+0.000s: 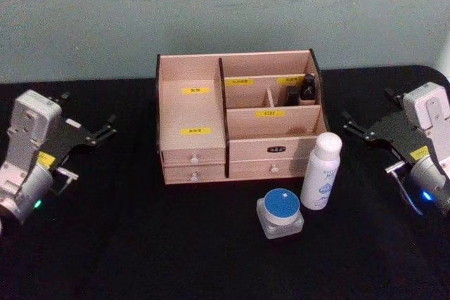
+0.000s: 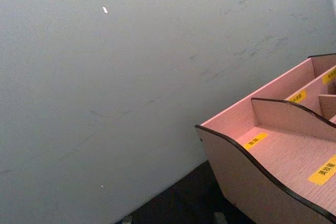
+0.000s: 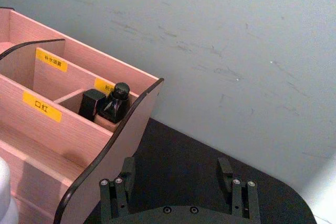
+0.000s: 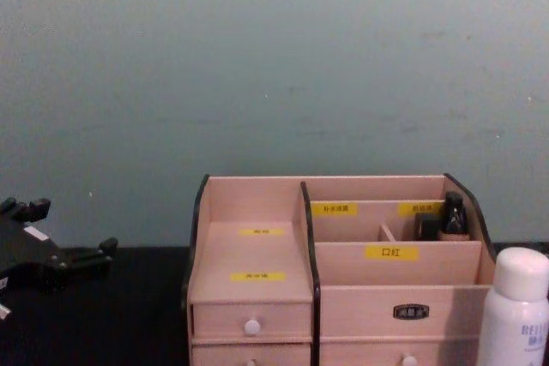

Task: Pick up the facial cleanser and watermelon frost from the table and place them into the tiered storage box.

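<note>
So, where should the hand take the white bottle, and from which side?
Probably grip the cleanser on its straight body below the cap, right hand coming from the right: it stands upright, with the box behind and the jar front-left.

dim, diffuse light. the black table (image 1: pixel 140 244) shows little detail; soft shadows fill the tiered storage box (image 1: pixel 193 110) compartments.

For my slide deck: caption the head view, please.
The left gripper and right gripper, both open, flank the storage box; bottle and jar stand before it.
</note>
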